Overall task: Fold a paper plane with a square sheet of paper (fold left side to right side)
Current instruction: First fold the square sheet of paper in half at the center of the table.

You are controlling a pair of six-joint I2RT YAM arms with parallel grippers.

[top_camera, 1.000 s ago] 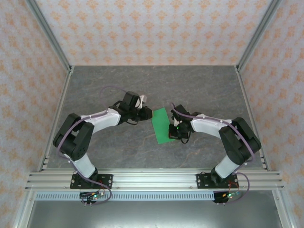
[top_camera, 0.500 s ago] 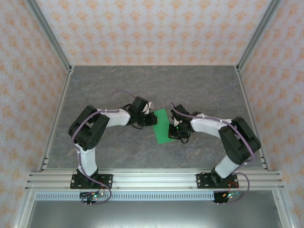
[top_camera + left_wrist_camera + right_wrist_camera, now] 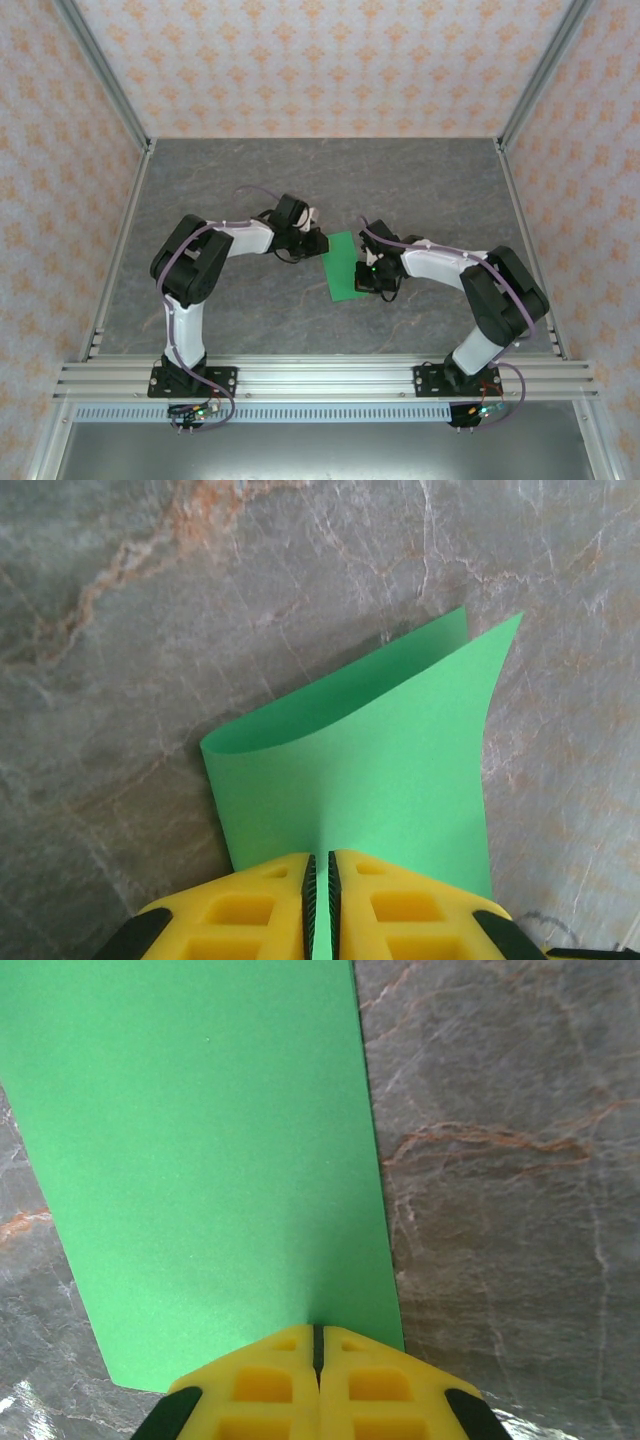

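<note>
The square sheet of paper (image 3: 343, 267) is bright green and lies at the table's centre between both arms. My left gripper (image 3: 316, 243) is shut on its left edge. In the left wrist view the sheet (image 3: 380, 750) curls up off the table in a loose bend, and a sliver of green runs between the pads of the left gripper (image 3: 321, 865). My right gripper (image 3: 369, 276) is shut, with its tips resting on the sheet's right side. In the right wrist view the paper (image 3: 210, 1160) lies flat ahead of the shut right gripper (image 3: 318, 1332).
A grey marbled tabletop (image 3: 250, 180) surrounds the paper. Aluminium posts and patterned walls enclose the left, right and far sides. The rail (image 3: 320, 378) carrying both arm bases runs along the near edge.
The left arm's elbow has swung inward toward the centre and its gripper has shifted slightly right, at the paper's left edge. The right arm and gripper have stayed still.
</note>
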